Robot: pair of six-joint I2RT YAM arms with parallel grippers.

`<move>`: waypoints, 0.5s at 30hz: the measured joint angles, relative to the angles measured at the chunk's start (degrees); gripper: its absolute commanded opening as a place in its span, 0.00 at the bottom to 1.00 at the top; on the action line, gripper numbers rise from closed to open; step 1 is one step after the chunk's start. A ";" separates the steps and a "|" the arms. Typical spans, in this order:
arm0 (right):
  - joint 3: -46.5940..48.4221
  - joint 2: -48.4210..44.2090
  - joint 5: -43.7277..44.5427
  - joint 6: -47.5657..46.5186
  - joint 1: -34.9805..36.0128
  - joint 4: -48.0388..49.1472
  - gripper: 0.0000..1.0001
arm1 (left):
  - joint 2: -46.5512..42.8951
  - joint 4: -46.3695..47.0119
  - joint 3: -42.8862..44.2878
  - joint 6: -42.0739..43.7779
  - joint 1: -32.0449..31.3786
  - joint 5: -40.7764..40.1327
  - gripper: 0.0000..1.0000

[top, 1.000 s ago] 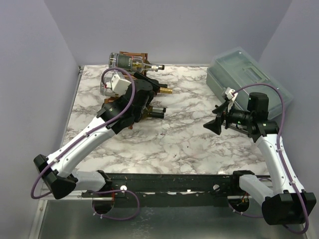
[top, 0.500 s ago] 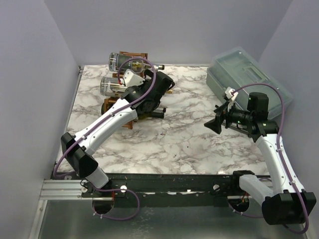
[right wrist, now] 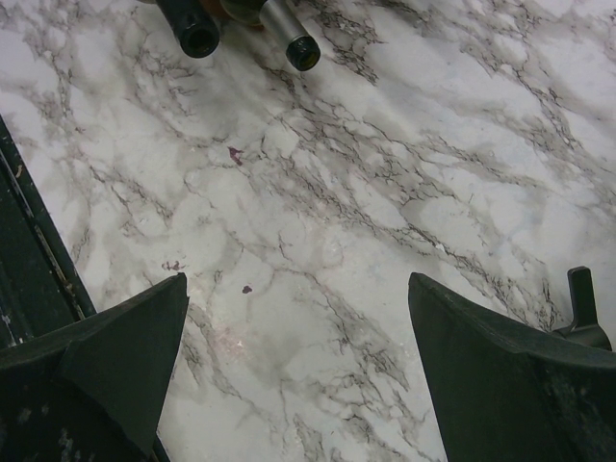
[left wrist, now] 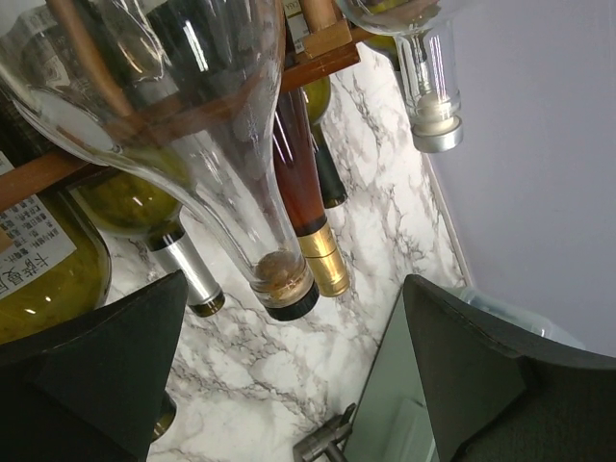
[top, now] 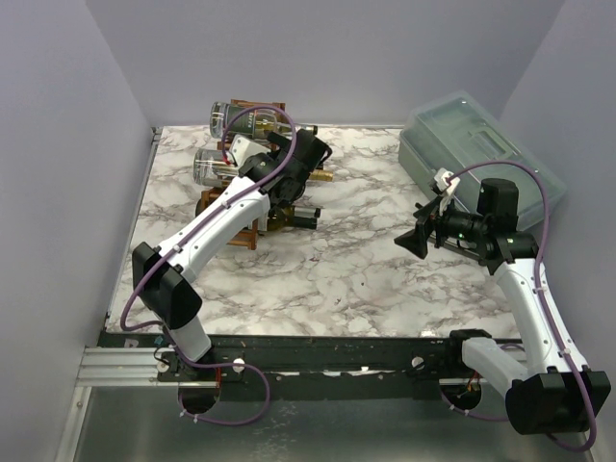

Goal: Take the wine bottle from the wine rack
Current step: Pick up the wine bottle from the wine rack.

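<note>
Rack (top: 248, 229) sits on the table (top: 375, 274), tight in a corner. The back wall (top: 337, 58) is just behind the rack and the left wall (top: 58, 173) is near its left side, so there's little room on those 2 sides. Right of the rack and in front of it the marble is bare and wide. Bin (top: 476, 144), lid on, stands well right of the rack, against the right wall (top: 577, 87). Black rail (top: 327, 348) runs along the near edge, well in front of the rack.

Left claw (left wrist: 296, 289) is just right of the rack at the neck ends, fingers spread wide and gripping nothing. In the left wrist view the corked mouth of the clear bottle (left wrist: 252, 207) lies between the fingers, apart from both. Right claw (top: 414, 239) hangs well right of the rack over bare marble, spread wide and empty.

The rack is reddish-brown, made of thin wooden bars forming open square cells in stepped tiers. Bottles (top: 241, 119) lie on their sides in the rack, necks out to its right. 6 necks show at the left wrist:
- the clear one with its cork
- an amber neck (left wrist: 300, 178) with gold foil, just beside the clear one
- a dark neck (left wrist: 327, 178) behind
- a silver-foil neck (left wrist: 188, 274) lower left
- a clear capped neck (left wrist: 428, 91) upper right
- a dark tip at the lower left, partly behind the finger

2 low necks also show in the right wrist view.
</note>
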 measured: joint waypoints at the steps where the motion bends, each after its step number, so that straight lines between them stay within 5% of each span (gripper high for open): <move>1: 0.00 0.02 0.00 0.00 0.00 0.00 1.00 | 0.24 -0.04 0.33 -0.42 0.09 0.00 0.93; 15: 0.00 0.02 0.42 0.00 0.00 0.00 1.00 | 3.58 -2.19 0.98 -7.08 0.20 -1.46 0.83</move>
